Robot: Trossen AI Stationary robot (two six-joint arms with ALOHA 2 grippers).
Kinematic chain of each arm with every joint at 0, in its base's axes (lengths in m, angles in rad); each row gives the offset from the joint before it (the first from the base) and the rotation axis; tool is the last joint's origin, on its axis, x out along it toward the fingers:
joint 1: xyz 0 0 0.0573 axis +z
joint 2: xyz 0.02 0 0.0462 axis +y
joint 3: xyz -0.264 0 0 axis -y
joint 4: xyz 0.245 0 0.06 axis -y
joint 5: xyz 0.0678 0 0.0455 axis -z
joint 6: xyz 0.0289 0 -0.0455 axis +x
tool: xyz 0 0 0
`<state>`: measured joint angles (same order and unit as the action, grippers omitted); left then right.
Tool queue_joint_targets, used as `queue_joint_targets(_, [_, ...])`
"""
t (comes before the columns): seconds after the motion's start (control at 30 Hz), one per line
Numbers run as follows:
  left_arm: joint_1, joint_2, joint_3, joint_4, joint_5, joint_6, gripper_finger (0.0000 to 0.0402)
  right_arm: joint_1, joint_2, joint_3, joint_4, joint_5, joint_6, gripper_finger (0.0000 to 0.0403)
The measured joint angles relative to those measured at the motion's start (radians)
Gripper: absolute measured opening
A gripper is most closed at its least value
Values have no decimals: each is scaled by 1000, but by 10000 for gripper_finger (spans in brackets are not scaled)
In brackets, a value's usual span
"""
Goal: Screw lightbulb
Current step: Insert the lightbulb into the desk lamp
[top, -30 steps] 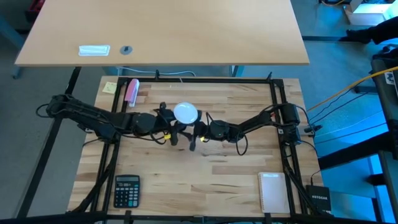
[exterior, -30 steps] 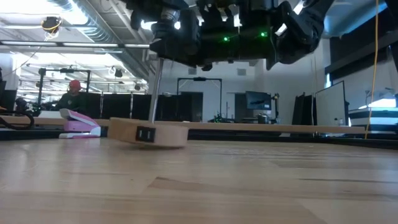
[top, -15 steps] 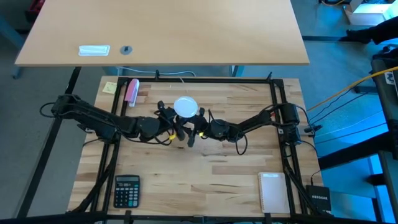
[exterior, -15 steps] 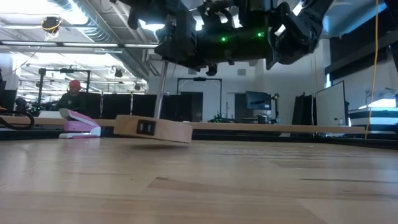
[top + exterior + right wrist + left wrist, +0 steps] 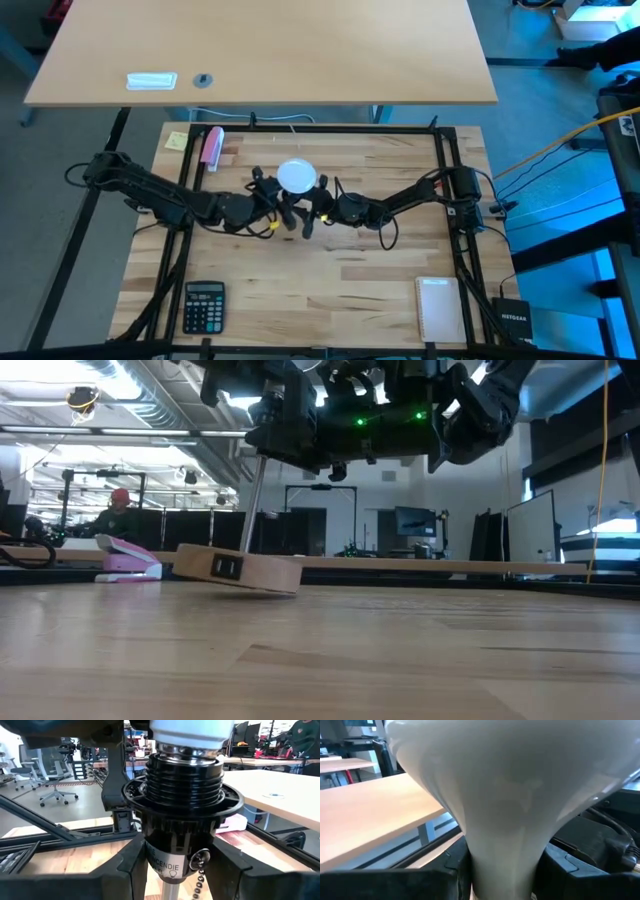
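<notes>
The white lightbulb [image 5: 297, 177] sits with its screw base [image 5: 192, 732] in the top of the lamp's black socket [image 5: 182, 815]. The socket stands on a thin metal pole [image 5: 250, 500] above a round wooden base [image 5: 238, 568], which is tilted, its right edge on the table. My left gripper [image 5: 283, 198] is shut on the bulb from the table's left. My right gripper [image 5: 314, 208] is shut on the socket from the table's right. In the low view both grippers show as dark shapes at the top. My left gripper pinches the bulb's narrow neck [image 5: 502, 865], below the globe, between its two fingers [image 5: 390, 885], coming about level from the table's left. The bulb stands upright, globe up, in the socket. My right gripper pinches the black socket's lower body [image 5: 165, 860] between its two fingers [image 5: 132, 865], coming about level from the table's right. The socket stands upright on its pole, the bulb on top.
A pink stapler [image 5: 212, 147] and a yellow note [image 5: 177, 140] lie at the far left. A calculator [image 5: 203, 305] lies at the near left and a white notepad [image 5: 436, 308] at the near right. A black frame [image 5: 445, 180] edges the table.
The lamp has swayed in both grippers. Its wooden base slid a little toward the table's right and came back, and it now stands more tilted. The bulb moved a little toward the far edge and partly back. My left arm shifted slightly toward the table's right.
</notes>
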<state>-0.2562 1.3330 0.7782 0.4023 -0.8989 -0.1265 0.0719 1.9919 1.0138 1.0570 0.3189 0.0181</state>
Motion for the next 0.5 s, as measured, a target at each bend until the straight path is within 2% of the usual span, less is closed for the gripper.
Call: queue_joint_targets(0.5, [-46,-2,-50,17,-2,12,136,0,-1,-1,-7,-74,2,153])
